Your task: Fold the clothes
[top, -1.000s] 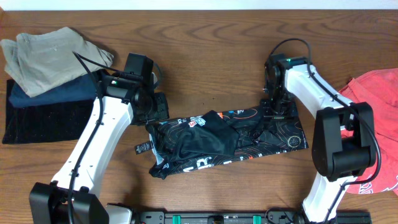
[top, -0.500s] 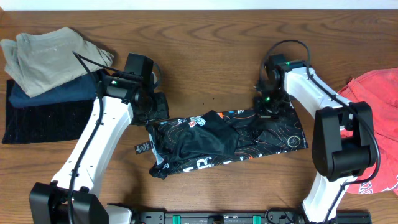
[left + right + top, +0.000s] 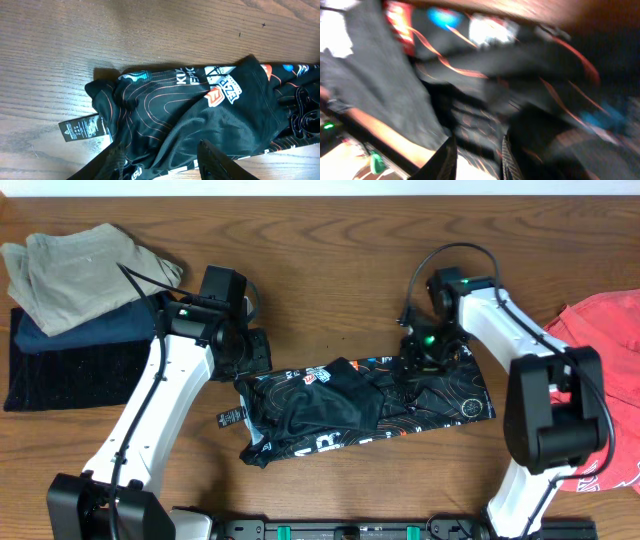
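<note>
The black jersey (image 3: 360, 405) with orange contour lines lies crumpled in a long band across the table's middle; its black care tag (image 3: 228, 417) sticks out at the left. My left gripper (image 3: 252, 358) hovers at the jersey's upper left corner. In the left wrist view its jaws (image 3: 162, 162) stand wide apart over the jersey (image 3: 200, 115), holding nothing. My right gripper (image 3: 420, 352) sits low over the jersey's upper right edge. The right wrist view is blurred; its jaws (image 3: 477, 160) stand a little apart with jersey cloth (image 3: 470, 90) seen between them.
A stack of folded beige (image 3: 80, 270), navy (image 3: 90, 330) and black ribbed (image 3: 70, 370) cloth lies at the far left. A red garment (image 3: 610, 350) lies at the right edge. The table's front rail (image 3: 400, 530) runs along the bottom.
My right gripper has shifted left along the jersey's top edge and turned. The left arm and the jersey's shape have hardly changed.
</note>
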Available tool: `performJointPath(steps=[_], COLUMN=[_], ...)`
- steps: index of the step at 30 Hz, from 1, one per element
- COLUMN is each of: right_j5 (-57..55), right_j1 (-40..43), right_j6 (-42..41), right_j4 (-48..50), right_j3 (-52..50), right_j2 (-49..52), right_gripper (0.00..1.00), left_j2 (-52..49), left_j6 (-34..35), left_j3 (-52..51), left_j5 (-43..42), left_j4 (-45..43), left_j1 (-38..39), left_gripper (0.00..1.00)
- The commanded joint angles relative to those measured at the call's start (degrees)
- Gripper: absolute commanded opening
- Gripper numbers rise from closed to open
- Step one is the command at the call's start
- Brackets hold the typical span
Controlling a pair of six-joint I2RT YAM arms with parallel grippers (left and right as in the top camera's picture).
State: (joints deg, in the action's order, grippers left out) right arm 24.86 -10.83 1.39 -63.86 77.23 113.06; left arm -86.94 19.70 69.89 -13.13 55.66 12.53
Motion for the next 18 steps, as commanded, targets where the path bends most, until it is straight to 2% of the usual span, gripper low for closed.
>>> performJointPath(steps=[1,3,6,10,12,16,18], right_j5=[-11.72,-16.04,-19.93,-22.99,-22.93,-22.91,-22.14], right_j1=[1.86,1.88,1.81,1.88,1.86,1.77,1.77], right_j6=[-4.7,-5.66,-5.64,-5.66,-5.66,-7.04,-7.41], right_j4=[-1.03,-2.14,-4.7,-6.14,-4.37,0.87,3.91], right_j3=[0.35,0.35,0.33,-1.33,-3.74,-9.84,-13.03], right_j2=[-6.19,-8.61,-10.36,-10.29,-10.27,-10.27,-10.27], right_gripper=[0.31,0.33,0.43,0.43,0.43,0.51,0.52], left_j2=[0.13,0.13,0.13,0.13,0.13,0.13,0.13], left_j6=[0.28,0.28,0.28,0.28,0.28,0.28,0.28], left_j3=[0.44,0.44,0.37,0.17,0.02,-0.46,-0.48], left_j5=[0.74,0.74,0.74,0.74,0.74,0.74,0.74], left_j4=[0.15,0.15,0.17,0.15,0.15,0.15,0.15], left_j1=[-0.26,-0.26,-0.26,-0.26,-0.26,-0.26,-0.26], left_gripper=[0.49,0.49,0.49,0.49,0.49,0.49,0.49])
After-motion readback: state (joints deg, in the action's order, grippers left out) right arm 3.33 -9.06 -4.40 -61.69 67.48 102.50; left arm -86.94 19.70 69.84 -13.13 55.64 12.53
